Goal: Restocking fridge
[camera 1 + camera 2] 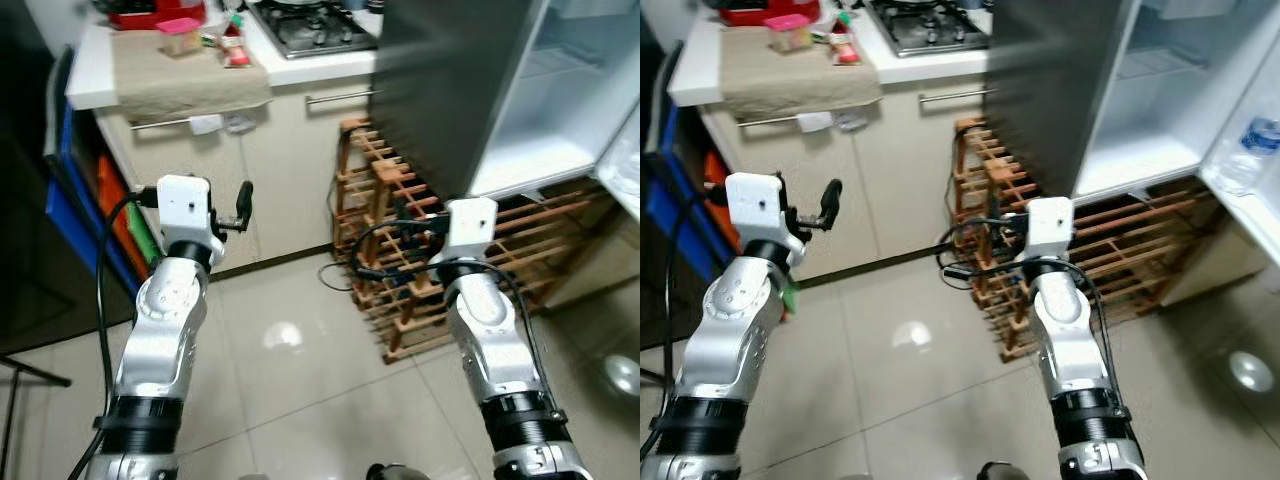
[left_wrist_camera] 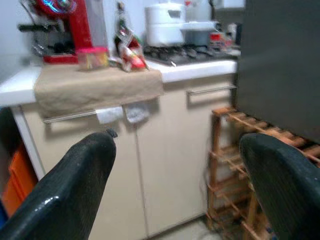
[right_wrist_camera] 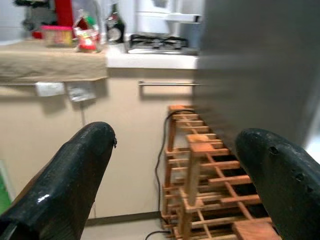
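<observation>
The fridge stands open at the right, its dark grey side facing me and its white shelves bare. A water bottle sits in the door shelf at the far right. On the counter's tan cloth are a pink-lidded tub and a red snack packet. My left gripper is raised before the cabinet doors, open and holding nothing. My right gripper is open too, held low in front of the wooden rack.
A wooden wine rack with a black cable stands on the floor between cabinet and fridge. A gas hob is on the counter. Blue and orange panels stand at the left. Glossy tiled floor lies ahead.
</observation>
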Controlling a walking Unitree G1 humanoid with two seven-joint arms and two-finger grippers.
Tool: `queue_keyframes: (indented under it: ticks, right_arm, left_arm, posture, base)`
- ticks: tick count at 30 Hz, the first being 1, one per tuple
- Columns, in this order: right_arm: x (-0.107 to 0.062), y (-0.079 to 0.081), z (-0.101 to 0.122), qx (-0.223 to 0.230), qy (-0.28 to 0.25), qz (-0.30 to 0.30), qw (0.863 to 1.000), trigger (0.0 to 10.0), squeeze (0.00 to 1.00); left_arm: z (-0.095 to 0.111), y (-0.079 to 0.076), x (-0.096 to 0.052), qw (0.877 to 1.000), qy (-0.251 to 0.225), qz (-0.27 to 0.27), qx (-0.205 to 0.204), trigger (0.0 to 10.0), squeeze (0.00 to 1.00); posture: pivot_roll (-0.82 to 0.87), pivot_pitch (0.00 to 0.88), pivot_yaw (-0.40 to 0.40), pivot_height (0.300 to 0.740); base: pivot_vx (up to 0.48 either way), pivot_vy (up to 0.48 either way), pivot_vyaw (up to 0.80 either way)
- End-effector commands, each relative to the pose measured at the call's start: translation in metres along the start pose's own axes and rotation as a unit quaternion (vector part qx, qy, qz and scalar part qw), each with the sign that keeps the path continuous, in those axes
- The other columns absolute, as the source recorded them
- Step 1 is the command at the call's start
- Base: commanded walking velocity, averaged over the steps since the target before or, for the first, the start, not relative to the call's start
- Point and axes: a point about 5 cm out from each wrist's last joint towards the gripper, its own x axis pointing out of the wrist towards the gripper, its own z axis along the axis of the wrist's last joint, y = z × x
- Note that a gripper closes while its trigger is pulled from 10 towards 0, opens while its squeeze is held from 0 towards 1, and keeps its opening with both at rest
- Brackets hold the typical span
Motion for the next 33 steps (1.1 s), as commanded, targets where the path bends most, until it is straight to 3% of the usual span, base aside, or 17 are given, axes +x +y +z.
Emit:
queue_keyframes:
  ticks: [1,2,4,7,10,12,17,22,33]
  right_arm:
    - [-0.003,-0.006,0.001,0.001,0.002,-0.006,1.000,10.0,0.18]
    - [-0.004,-0.008,0.001,0.003,0.004,-0.006,1.000,10.0,0.18]
    - [-0.010,-0.020,-0.003,0.005,0.021,-0.012,1.000,10.0,0.18]
    - [-0.012,-0.025,-0.005,-0.001,0.034,-0.007,0.999,10.0,0.18]
    - [-0.008,-0.029,-0.002,-0.016,0.037,0.009,0.999,10.0,0.18]
    - [-0.002,-0.033,0.001,-0.015,0.028,-0.008,0.999,10.0,0.18]
    - [0.003,-0.035,0.009,-0.011,0.010,-0.029,0.999,10.0,0.19]
    - [0.005,-0.035,0.011,-0.008,0.004,-0.034,0.999,10.0,0.18]
    - [0.005,-0.029,0.008,-0.005,-0.001,-0.038,0.999,10.0,0.18]
  left_arm:
    - [-0.003,-0.030,0.001,0.997,0.027,-0.062,0.027,10.0,0.00]
    - [-0.007,-0.038,0.002,0.995,0.043,-0.075,0.042,10.0,0.00]
    - [-0.008,-0.050,0.003,0.996,0.053,-0.075,0.012,10.0,0.00]
    - [-0.009,-0.054,0.003,0.996,0.058,-0.073,0.011,10.0,0.00]
    - [-0.007,-0.043,-0.002,0.998,0.050,-0.042,-0.011,10.0,0.00]
    - [-0.007,-0.029,-0.002,0.998,0.050,-0.009,-0.028,10.0,0.00]
    - [-0.003,-0.011,0.004,0.996,0.045,0.037,-0.072,10.0,0.00]
    - [0.001,-0.007,0.015,0.997,0.038,0.043,-0.055,10.0,0.00]
    - [0.011,-0.010,0.028,0.998,0.018,0.024,-0.049,10.0,0.00]
  posture:
    - [-0.02,0.081,-0.039,0.740]
    - [-0.02,0.081,-0.039,0.740]
    - [-0.01,0.122,-0.111,0.740]
    - [-0.01,0.133,-0.140,0.740]
    - [0.00,0.132,-0.134,0.740]
    - [0.01,0.123,-0.111,0.740]
    - [-0.02,0.084,-0.061,0.740]
    - [-0.03,0.062,-0.026,0.740]
    - [-0.02,0.020,-0.003,0.740]
  base:
    - [0.000,0.000,0.00]
    - [0.000,0.000,0.00]
    - [0.000,0.000,0.00]
    - [0.000,0.000,0.00]
    - [0.000,0.000,0.00]
    - [0.000,0.000,0.00]
    - [0.000,0.000,0.00]
    - [0.000,0.000,0.00]
    - [0.232,-0.399,0.00]
